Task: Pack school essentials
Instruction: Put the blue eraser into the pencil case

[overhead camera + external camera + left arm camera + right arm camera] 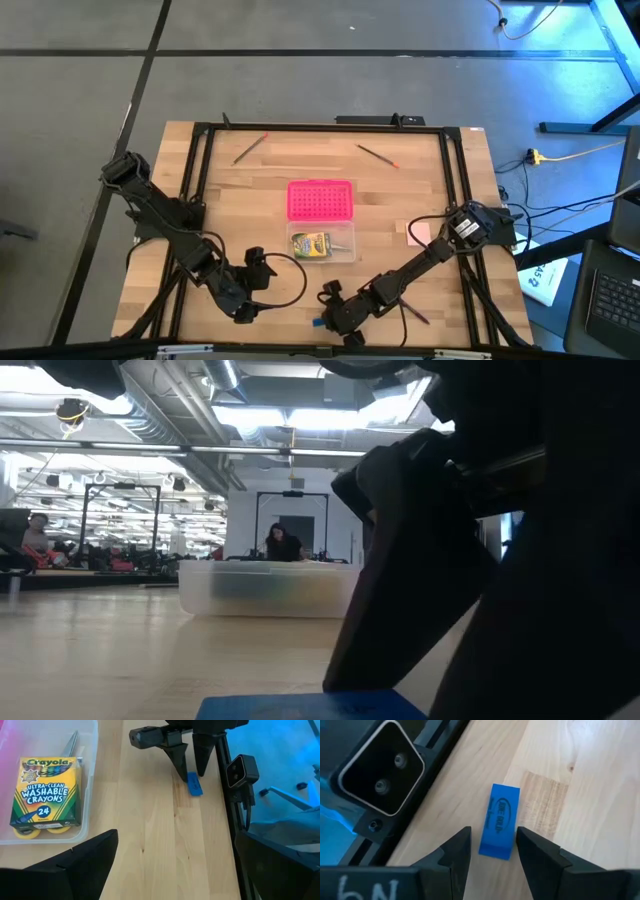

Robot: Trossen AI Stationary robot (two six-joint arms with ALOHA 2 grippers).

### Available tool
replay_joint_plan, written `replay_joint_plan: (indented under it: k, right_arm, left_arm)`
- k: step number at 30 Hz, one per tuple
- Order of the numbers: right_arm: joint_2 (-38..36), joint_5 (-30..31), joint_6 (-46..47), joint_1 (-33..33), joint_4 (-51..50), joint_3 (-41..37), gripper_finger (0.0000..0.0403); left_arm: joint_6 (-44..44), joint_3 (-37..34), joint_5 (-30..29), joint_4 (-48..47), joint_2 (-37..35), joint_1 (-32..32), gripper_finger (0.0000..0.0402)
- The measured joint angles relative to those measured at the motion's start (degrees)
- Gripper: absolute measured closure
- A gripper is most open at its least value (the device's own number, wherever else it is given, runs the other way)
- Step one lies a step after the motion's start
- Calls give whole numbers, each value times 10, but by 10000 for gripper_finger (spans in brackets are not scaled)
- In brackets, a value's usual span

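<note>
Eraser [500,820], the small blue one, lies flat on the wooden table [240,190] at its near edge, close to the black frame rail and the low camera. Your right gripper [492,847] is down over it with its two fingers on either side of the eraser's near end; you can see small gaps between the fingers and the blue block, so the jaws are parted around it and not yet pressing on it. From the left wrist view the same two fingers point down at the eraser [194,784].

Your left gripper [243,312] is held well above the near edge of the table, left of the right one, with its fingers spread wide and nothing between them.

You have the crayon box [44,790] lying in the clear plastic box [345,250] near the middle of the table, with the scissors [71,745] under and beside it, yellow handles showing at the crayon box's bottom end. A pink dotted lid [320,199] lies just behind the clear box, touching or nearly so. One pencil [250,148] rests at the far left of the table and another pencil [380,155] at the far right. The pale pink pad [420,232] lies to the right of the clear box, by the right arm.
</note>
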Motion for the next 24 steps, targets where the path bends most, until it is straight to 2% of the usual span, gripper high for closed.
replay_joint_plan:
  k: [6,17,24]
  right_arm:
    - [0,5,26,0,-12,1,253]
    - [-1,9,39,-1,-19,1,329]
    - [-1,9,38,-1,-20,0,336]
  left_arm:
    - [-2,0,0,0,0,0,6]
    - [-3,0,0,0,0,0,6]
    - [-5,0,0,0,0,0,6]
